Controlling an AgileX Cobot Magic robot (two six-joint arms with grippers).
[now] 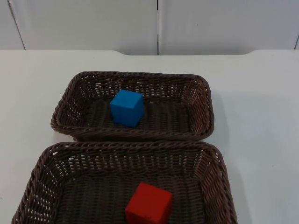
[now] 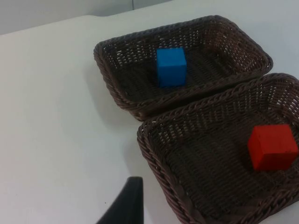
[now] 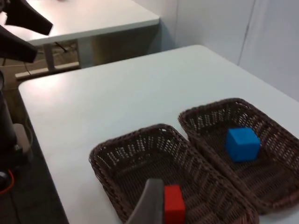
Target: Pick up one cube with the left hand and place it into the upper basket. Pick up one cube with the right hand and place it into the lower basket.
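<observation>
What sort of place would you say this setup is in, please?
Probably an office or lab test bench: a white table against a grey partition wall, a second desk nearby, and two wicker baskets holding cubes.

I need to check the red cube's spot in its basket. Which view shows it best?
The left wrist view: the red cube sits whole on the lower basket floor. The top view cuts off the cube at the picture's edge; in the right wrist view a fingertip partly hides it.

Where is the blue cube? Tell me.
In the top view the blue cube sits inside the upper basket, left of its middle, beyond the lower basket holding the red cube.
</observation>
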